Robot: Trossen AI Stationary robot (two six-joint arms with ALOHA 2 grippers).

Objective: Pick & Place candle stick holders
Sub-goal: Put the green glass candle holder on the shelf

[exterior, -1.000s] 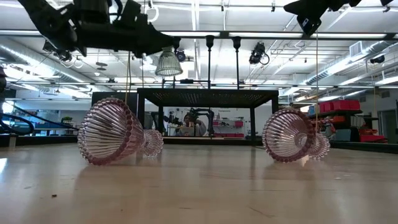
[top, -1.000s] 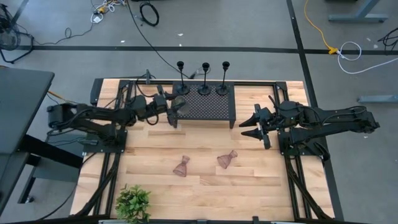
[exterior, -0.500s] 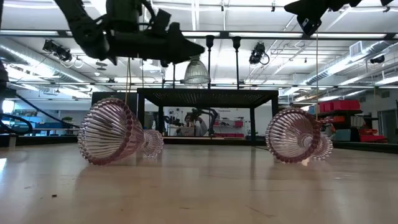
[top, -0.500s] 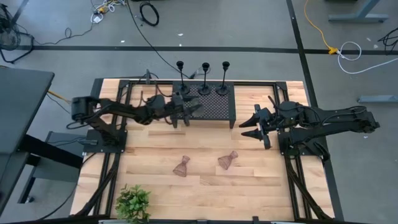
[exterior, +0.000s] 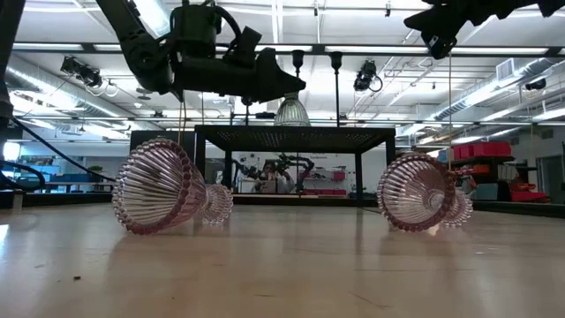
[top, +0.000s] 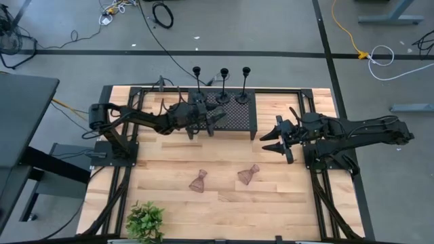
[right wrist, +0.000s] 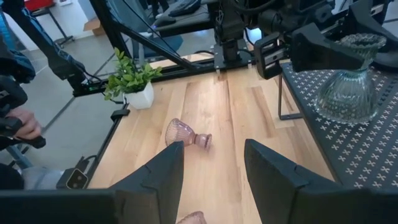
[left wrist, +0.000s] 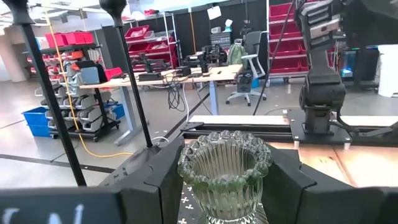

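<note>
My left gripper (top: 214,120) reaches level over the black perforated stand (top: 236,122) at the table's far middle. It is shut on a greenish waisted glass candle stick holder (left wrist: 224,174), which stands upright just over the stand's top (exterior: 353,130). Three tall black candle stick holders (top: 223,85) stand with their round feet on the stand's far part. Two pinkish glass holders (top: 198,181) (top: 248,174) lie on their sides on the table. My right gripper (top: 271,144) hovers open above the table's right part, holding nothing. My left gripper pinches the glass holder's upper part, just under the scalloped rim (right wrist: 356,57), between its two fingers (left wrist: 165,180). The fingers come in level from the table's left. The holder stays upright. Whether its wide base (right wrist: 343,112) touches the stand, I cannot tell.
A small green plant (top: 145,221) in a white pot stands at the table's near left corner. Black frame rails (top: 122,183) run along both side edges. A person's hand (right wrist: 18,127) shows beyond the table in the right wrist view.
My left gripper has carried the greenish glass holder toward the table's right, out over the perforated stand, and has sunk a little with it. The holder has stayed upright in the hold. The pinkish holders have not moved.
</note>
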